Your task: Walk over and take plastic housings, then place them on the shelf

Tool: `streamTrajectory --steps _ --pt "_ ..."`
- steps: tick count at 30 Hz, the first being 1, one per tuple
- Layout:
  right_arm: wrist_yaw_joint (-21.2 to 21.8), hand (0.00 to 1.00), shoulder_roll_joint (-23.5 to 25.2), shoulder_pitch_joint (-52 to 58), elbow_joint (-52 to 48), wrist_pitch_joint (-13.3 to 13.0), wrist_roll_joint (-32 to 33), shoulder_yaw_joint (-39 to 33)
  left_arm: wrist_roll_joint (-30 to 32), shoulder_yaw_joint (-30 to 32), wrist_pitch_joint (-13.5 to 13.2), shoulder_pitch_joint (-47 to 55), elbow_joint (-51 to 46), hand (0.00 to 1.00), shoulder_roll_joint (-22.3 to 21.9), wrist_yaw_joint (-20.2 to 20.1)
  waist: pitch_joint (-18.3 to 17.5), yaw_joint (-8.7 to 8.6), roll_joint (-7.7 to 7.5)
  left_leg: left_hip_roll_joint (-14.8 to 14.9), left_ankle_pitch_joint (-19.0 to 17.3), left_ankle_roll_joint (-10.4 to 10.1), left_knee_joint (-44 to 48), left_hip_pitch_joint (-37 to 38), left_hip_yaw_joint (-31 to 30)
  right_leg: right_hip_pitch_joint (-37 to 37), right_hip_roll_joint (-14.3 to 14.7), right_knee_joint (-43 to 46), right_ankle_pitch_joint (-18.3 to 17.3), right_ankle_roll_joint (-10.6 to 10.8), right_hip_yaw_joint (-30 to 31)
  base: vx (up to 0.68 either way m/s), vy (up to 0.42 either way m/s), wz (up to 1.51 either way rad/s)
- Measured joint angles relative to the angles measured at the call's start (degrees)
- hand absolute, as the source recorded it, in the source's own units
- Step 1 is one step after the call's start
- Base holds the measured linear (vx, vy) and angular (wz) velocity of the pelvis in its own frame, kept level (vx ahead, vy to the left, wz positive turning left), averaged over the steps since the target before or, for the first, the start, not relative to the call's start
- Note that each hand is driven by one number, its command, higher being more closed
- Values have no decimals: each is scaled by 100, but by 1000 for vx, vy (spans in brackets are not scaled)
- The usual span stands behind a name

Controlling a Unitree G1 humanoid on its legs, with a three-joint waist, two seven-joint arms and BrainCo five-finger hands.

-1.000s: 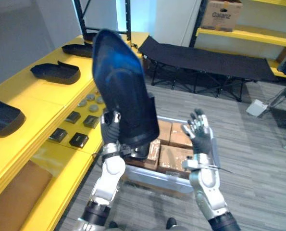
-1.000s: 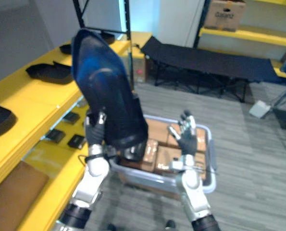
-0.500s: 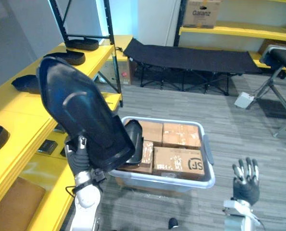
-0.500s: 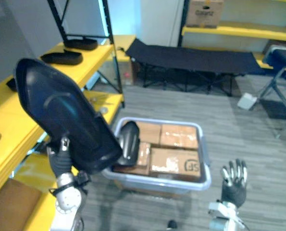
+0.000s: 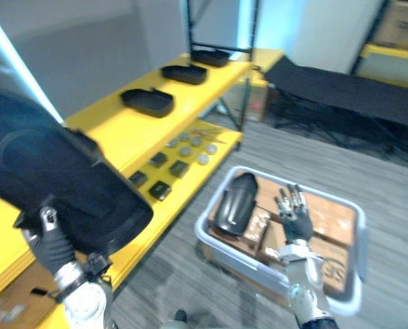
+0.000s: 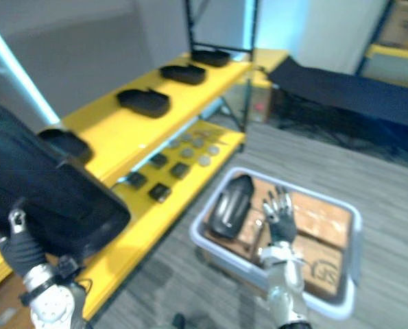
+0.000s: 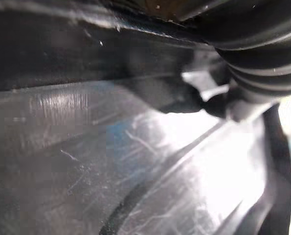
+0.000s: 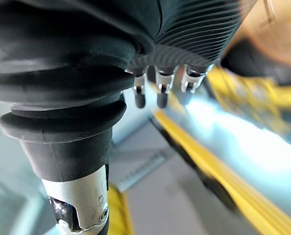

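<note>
Atop left hand [image 5: 51,248], gripped plastic housing [image 5: 56,179].

A large housing [image 5: 53,185] of dark, glossy plastic with a rounded shell is held up in the left hand [image 5: 51,248]. It is tilted and pinched at its lower edge, in front of the yellow shelf [image 5: 114,137]. Along the shelf's top lie shallow dark shells, well apart: a near housing [image 5: 147,101], a middle housing [image 5: 184,73] and a far housing [image 5: 214,57]. A narrow housing [image 5: 234,204] leans on the boxes [image 5: 327,216] in the grey tote [image 5: 210,236].
</note>
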Motion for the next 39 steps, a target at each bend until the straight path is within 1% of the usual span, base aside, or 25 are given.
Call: streamTrajectory --steps 1,3,6,7,8,9,11,13,14,15,16,17,19,20,21,23,26,30,33,34,35,36,37,38,39 --pt "-39 0 5 -131 50 -17 -53 57 -23 54 -14 95 0 100 -27 -72 16 54 -26 -15 0 0 -1 -1 -35 16 -5 0 -7 7 -12 59 -15 29" --pt "-232 0 21 -663 187 -22 -322 217 -159 106 -136 358 2 100 -89 -312 86 241 -141 -62 -8 9 23 2 -45 32 -51 25 -40 21 -20 43 11 7" --pt "-363 0 20 -917 167 -5 -584 294 -149 106 -239 337 1 100 -127 -481 138 258 -223 -146 -72 64 106 1 -87 34 -152 213 -164 64 -16 29 25 11" --pt "-413 0 3 -904 133 24 -645 291 -143 105 -268 264 2 100 -121 -524 150 237 -242 -179 -113 98 132 -14 -168 1 -201 420 -318 51 12 32 19 40" --pt "-494 0 -40 -809 65 78 -650 275 -139 92 -307 154 2 100 -76 -529 169 161 -260 -220 -136 135 184 -108 -352 -68 -225 679 -548 -27 78 24 5 58" --pt "-517 0 -60 -719 9 102 -650 238 -124 84 -314 106 2 100 -29 -528 175 101 -274 -242 -124 140 193 -159 -444 -108 -223 800 -668 -59 146 16 -30 90" --pt "-517 0 -119 -241 -292 176 -715 -8 -109 71 -323 -147 6 100 168 -563 221 -49 -352 -332 -20 42 192 -290 -909 -152 -221 1204 -1056 -79 270 23 -76 103" --pt "-515 0 -171 45 -394 206 -926 -225 -118 61 -324 -192 12 100 200 -631 284 -67 -320 -352 74 -23 186 -316 -1133 -87 -225 1402 -1176 -11 84 27 -96 85" --pt "-516 0 -195 221 -406 219 -1022 -405 -145 35 -324 -195 36 100 200 -701 357 -95 -283 -384 194 3 186 -335 -1135 73 -218 1421 -1230 -56 -107 6 -115 90" --pt "-516 0 -192 335 -424 228 -1041 -516 -163 11 -324 -200 54 100 200 -765 377 -140 -273 -404 270 58 190 -384 -1022 160 -217 1419 -1247 -83 -217 -20 -81 135" --pt "-517 0 -181 570 -561 252 -1074 -743 -166 -47 -332 -218 76 100 203 -890 433 -278 -233 -355 224 312 188 -442 -375 350 -194 1410 -1263 -100 -448 -59 -10 166" --pt "-520 0 -172 768 -732 253 -1101 -887 -195 -97 -383 -273 140 100 217 -1051 526 -396 -201 -149 268 552 344 -621 350 489 -156 1425 -1263 -100 -630 -74 9 166" --pt "-520 0 -220 974 -893 241 -1190 -987 -210 -186 -427 -267 254 100 218 -1200 573 -425 -156 69 339 627 559 -790 1086 551 -130 1473 -1345 -15 -743 -74 2 103" --pt "-514 0 -286 1014 -913 237 -1201 -973 -207 -229 -444 -251 354 100 218 -1244 635 -389 -168 56 478 511 588 -826 1319 542 -216 1608 -1548 94 -767 -51 -19 60" --pt "-511 0 -280 1010 -913 232 -1224 -964 -208 -256 -444 -252 401 100 221 -1242 662 -366 -165 22 502 479 586 -836 1313 530 -255 1648 -1589 112 -759 -66 -5 34" --pt "-480 0 -235 965 -913 190 -1301 -923 -213 -297 -444 -184 442 100 218 -1223 747 -344 -140 -12 513 472 601 -844 1353 460 -305 1733 -1646 41 -568 -85 46 -5" --pt "-443 0 -224 894 -913 33 -1294 -875 -203 -330 -443 -98 442 100 230 -1163 828 -350 -160 -7 495 499 694 -833 1551 335 -397 1826 -1661 44 -295 -65 45 -26" --pt "-386 0 -227 793 -915 -74 -1280 -900 -157 -423 -445 -281 441 100 362 -1122 934 -387 -161 -55 474 529 822 -1054 1564 27 -557 2169 -1873 151 -256 -85 46 1" --pt "-451 0 -219 508 -914 -239 -1288 -895 -153 -421 -448 -620 444 100 371 -927 1213 -372 -131 -166 376 642 1199 -1426 1509 -229 -800 2657 -2120 236 -324 -70 81 31" --pt "-547 0 -165 413 -914 -316 -1291 -906 -158 -407 -449 -672 447 100 371 -882 1297 -343 -141 -242 257 696 1414 -1544 1515 -232 -911 2742 -2193 284 -350 42 107 36" --pt "-708 0 -73 318 -910 -378 -1304 -930 -158 -374 -447 -727 447 100 385 -883 1364 -308 -215 -373 22 775 1780 -1687 1533 -160 -1065 2795 -2268 388 -416 78 117 32" --pt "-751 0 -52 308 -909 -395 -1306 -934 -153 -373 -445 -738 446 100 394 -887 1371 -302 -229 -404 -48 792 1867 -1715 1539 -132 -1094 2796 -2273 395 -440 145 130 26" --pt "-849 0 46 284 -909 -431 -1306 -961 -146 -374 -428 -763 445 100 477 -899 1410 -230 -328 -540 -332 837 2154 -1746 1598 10 -1213 2782 -2293 425 -470 221 145 17" --pt "-878 0 85 298 -905 -433 -1299 -978 -151 -377 -382 -788 455 100 531 -919 1401 -216 -368 -639 -543 873 2345 -1759 1599 25 -1322 3071 -2116 277 -299 253 161 28" --pt "-871 0 83 313 -905 -432 -1299 -983 -150 -379 -348 -823 450 100 538 -939 1395 -241 -357 -694 -595 900 2409 -1762 1534 -83 -1376 3341 -1992 76 -105 279 205 47"
